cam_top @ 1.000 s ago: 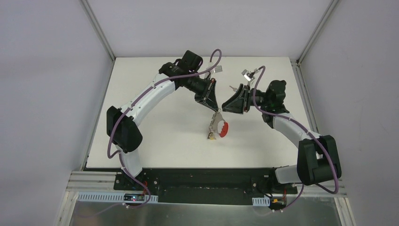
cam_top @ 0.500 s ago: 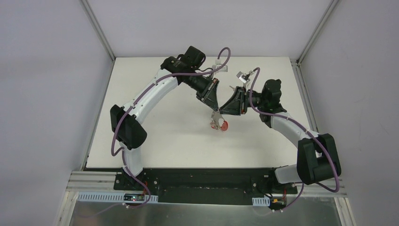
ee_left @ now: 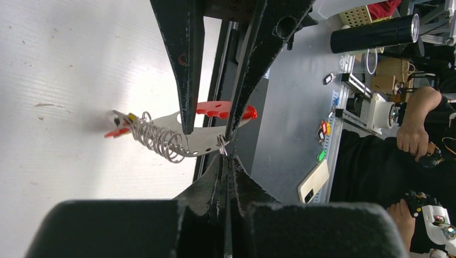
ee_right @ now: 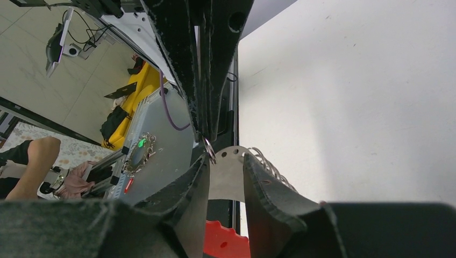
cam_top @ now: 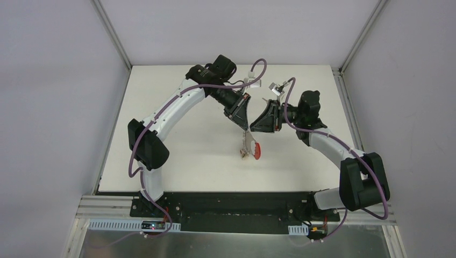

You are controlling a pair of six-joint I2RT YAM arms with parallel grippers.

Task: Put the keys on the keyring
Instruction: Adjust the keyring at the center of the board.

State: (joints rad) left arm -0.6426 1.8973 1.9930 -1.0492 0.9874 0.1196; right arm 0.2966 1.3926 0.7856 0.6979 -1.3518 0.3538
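Left gripper [cam_top: 245, 129] pinches the hanging keyring [cam_top: 250, 148]; right gripper [cam_top: 252, 128] straddles its grey half

Two arms with glossy white curved link shells and matte black joint housings. Purple cable [cam_top: 141, 141] loops along each arm. Black wedge-shaped left gripper [cam_top: 244, 128] and right gripper [cam_top: 252, 128]; finger pads [ee_right: 189, 201] rough, black, textured. Black base plate [cam_top: 231, 208].

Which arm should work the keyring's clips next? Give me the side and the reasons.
Right. The left gripper is shut on the end of the keyring, dangling it over the table, so it is occupied. The right gripper straddles the grey half beside the clips, so it is probably best placed.
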